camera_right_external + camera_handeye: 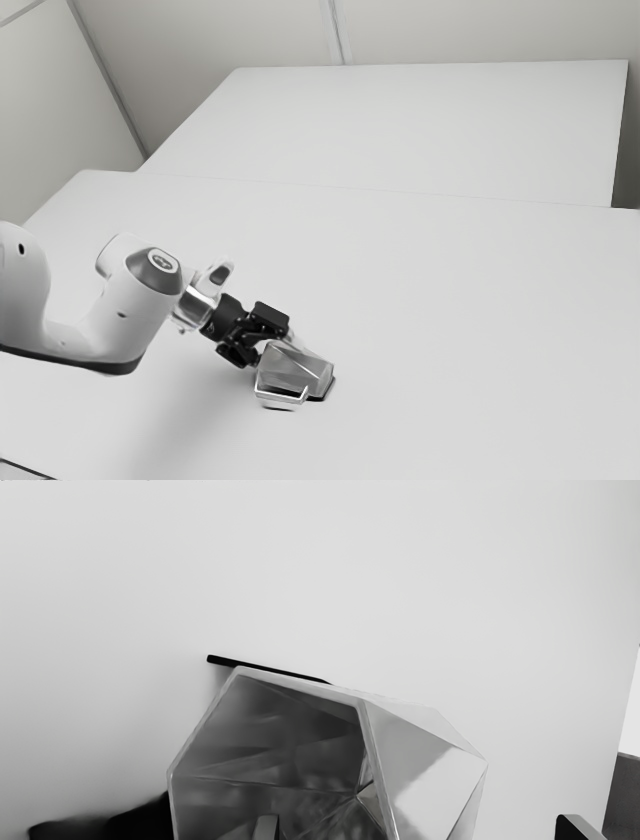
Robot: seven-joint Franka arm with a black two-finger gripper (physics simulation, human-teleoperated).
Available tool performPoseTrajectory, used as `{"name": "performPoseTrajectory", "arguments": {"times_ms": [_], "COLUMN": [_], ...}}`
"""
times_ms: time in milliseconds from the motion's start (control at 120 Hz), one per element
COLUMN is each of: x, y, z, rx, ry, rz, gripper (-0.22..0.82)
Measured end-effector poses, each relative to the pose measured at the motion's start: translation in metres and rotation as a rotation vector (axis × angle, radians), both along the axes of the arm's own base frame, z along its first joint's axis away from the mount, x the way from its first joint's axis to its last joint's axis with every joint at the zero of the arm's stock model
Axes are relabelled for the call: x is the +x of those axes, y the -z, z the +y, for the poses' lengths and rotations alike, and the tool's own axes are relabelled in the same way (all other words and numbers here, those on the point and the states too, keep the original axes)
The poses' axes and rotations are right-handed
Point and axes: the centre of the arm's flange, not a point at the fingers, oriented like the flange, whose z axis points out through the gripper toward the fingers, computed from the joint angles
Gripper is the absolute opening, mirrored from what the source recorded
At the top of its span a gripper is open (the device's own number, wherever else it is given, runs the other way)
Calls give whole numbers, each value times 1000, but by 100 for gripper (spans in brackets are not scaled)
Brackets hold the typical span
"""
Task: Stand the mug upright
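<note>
A faceted, see-through mug [298, 370] lay on its side on a pale worktop [450, 300], just beyond the tip of a black end effector [273, 350]. On the exterior view's clock face, with 12 at the top, the mug was at about 4 to 5 o'clock from the end effector. In the wrist view the fingers stood wide apart; one tip [267, 828] overlapped the mug's open mouth, and the other stood past its closed end, with a gap between. They were not clamped on the mug.

The mouth faced partly toward the wrist camera, exposing the dark, many-sided interior, while the closed end pointed toward the far finger. The long axis ran roughly across the span from finger to finger. In the exterior view, a light-edged frame [280, 400] showed at the mug's 7 o'clock side; whether it was rim or handle could not be told.

The wrist view cut off the near part of the mug. Whether the overlapping fingertip sat inside the mouth or above it was unclear. A thin black strip [270, 669] along the mug's side away from the end effector could not be identified.
</note>
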Motion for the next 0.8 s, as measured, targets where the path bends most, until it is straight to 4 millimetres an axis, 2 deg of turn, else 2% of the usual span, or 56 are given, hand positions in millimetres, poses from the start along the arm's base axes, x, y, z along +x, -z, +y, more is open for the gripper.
{"name": "performPoseTrajectory", "arguments": {"times_ms": [92,267,358,533,625,800], "x": [0,1,1,1,1,2], "y": [2,1,0,-5,-17,-42], "z": [-2,-5,-6,-9,-12,-19], "rx": [-44,-84,-88,-78,-74,-67], "ry": [-11,5,24,67,93,141], "rz": [-28,-88,-117,-176,-223,-309], "gripper": [55,16,2,-8,-13,-15]}}
